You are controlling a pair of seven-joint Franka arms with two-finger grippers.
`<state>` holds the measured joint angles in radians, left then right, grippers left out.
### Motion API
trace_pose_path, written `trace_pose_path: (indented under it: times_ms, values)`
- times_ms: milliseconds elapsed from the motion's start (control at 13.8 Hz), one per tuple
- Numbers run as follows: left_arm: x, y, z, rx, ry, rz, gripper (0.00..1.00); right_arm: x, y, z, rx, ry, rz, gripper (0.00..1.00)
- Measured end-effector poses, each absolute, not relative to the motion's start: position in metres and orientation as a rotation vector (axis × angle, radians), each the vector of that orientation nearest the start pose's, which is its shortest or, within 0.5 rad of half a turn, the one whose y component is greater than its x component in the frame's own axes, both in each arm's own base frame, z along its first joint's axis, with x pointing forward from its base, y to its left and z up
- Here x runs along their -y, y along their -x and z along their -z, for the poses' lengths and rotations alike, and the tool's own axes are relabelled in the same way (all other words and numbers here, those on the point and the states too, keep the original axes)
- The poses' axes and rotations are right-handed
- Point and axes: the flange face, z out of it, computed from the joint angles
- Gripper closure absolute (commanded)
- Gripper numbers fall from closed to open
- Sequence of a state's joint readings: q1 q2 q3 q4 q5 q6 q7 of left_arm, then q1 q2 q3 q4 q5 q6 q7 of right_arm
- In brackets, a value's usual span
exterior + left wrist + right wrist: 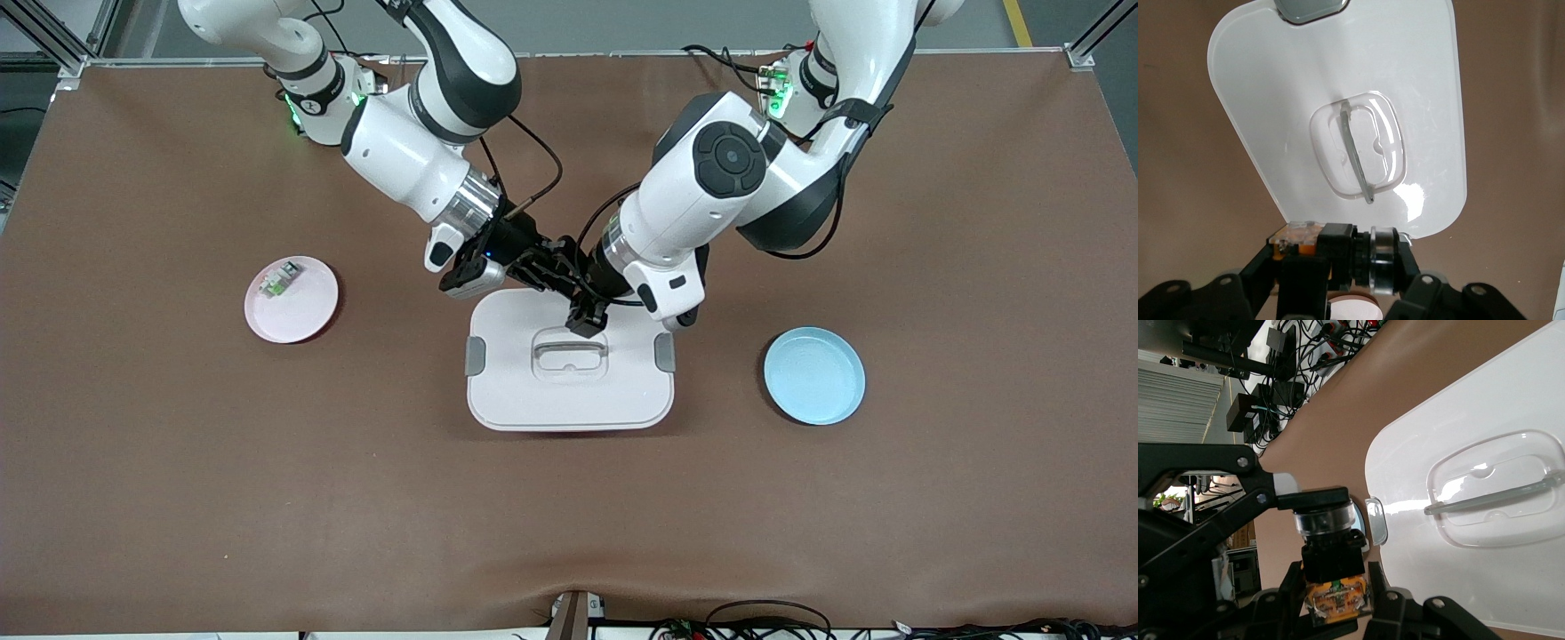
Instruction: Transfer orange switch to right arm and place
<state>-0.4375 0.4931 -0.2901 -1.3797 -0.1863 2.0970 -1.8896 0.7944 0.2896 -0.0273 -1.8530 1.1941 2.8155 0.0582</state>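
Note:
The orange switch (555, 271) hangs in the air between both grippers, over the edge of the white lid farthest from the front camera. My left gripper (571, 283) is shut on it lengthwise. In the left wrist view (1338, 257) one finger presses the orange-tan rear part and the other the cap end of the switch (1345, 248). My right gripper (539, 264) is shut on the switch's orange-tan rear part. In the right wrist view (1335, 603) its fingers flank the switch (1333, 563). The left gripper's finger (1315, 497) lies on the cap end. The orange cap face is hidden.
A white lid (569, 400) with a clear handle lies at the table's middle, under the grippers. A pink plate (307, 311) holding a small clear-grey part with green (278, 280) lies toward the right arm's end. A blue plate (813, 375) lies toward the left arm's end.

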Motion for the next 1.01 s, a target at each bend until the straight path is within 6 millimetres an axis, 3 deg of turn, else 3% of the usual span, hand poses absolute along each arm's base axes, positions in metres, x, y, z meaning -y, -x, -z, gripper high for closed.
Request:
trace_pose_path:
  times_ms: [72,217,289,361,434,1012]
  values:
    - [0.455,-0.56,-0.466,2.056,2.744,-0.399,1.0,-0.423,-0.503,-0.419,-0.357,2.219,0.285,1.0]
    - [0.455,-0.56,-0.466,2.057,2.744,-0.399,1.0,-0.423,-0.503,-0.419,-0.357,2.219,0.285,1.0]
    - [0.455,-0.56,-0.466,2.057,2.744,-0.399,0.86,-0.423,-0.503,-0.419,-0.357,2.219,0.286,1.0]
    - [0.454,-0.56,-0.466,2.057,2.744,-0.399,0.48,-0.423,-0.503,-0.419,-0.357,2.219,0.286,1.0]
    - [0.454,-0.56,-0.466,2.057,2.744,-0.398,0.0,-0.423,-0.503,-0.42,-0.357,2.218,0.286,1.0]
    - [0.446,-0.566,-0.498,2.082,2.786,-0.355,0.0,-0.428,-0.507,-0.412,-0.359,2.224,0.28,1.0]
